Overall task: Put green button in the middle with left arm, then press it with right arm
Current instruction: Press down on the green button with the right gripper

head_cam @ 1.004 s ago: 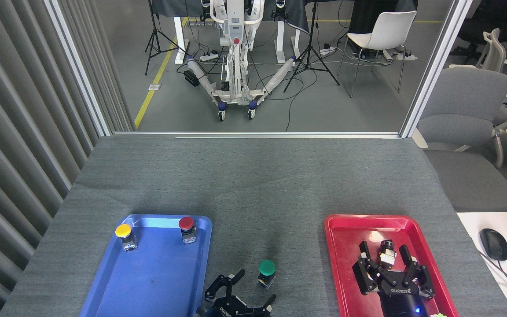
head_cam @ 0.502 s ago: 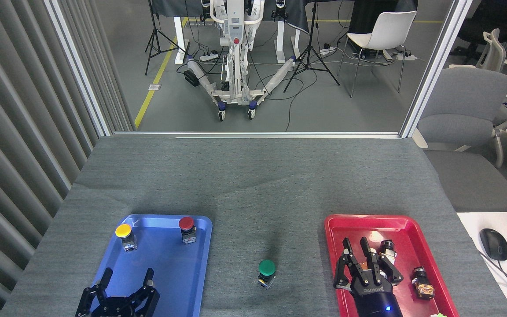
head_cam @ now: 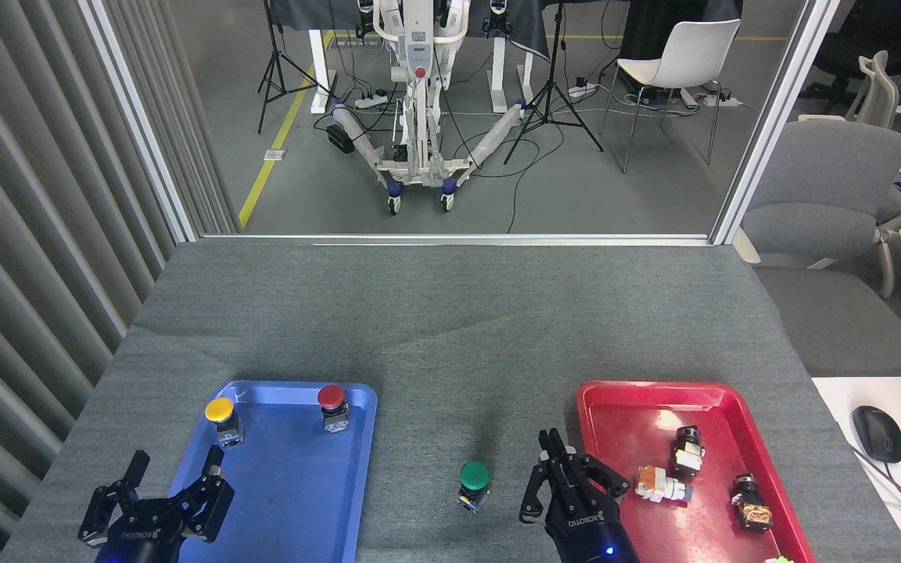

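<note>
The green button [head_cam: 474, 476] stands upright on the bare grey cloth of the middle [head_cam: 466, 391], between the two trays. My left gripper [head_cam: 174, 469] is open and holds nothing; it is held up at the blue tray's left edge, far left of the button. My right gripper [head_cam: 551, 447] is over the red tray's left rim, just right of the button and not touching it. Its fingers point away from me and look closed together, with nothing between them.
The blue tray [head_cam: 294, 500] holds a yellow-capped button [head_cam: 220, 410] and a red-capped button [head_cam: 331, 397] at its far end. The red tray [head_cam: 630, 407] holds three small switch parts [head_cam: 658, 485]. A computer mouse [head_cam: 877, 434] lies on a white desk at the right.
My right gripper has moved left from inside the red tray to its left rim, close to the green button, uncovering a white part. My left gripper has drifted further left. The button stayed put.
</note>
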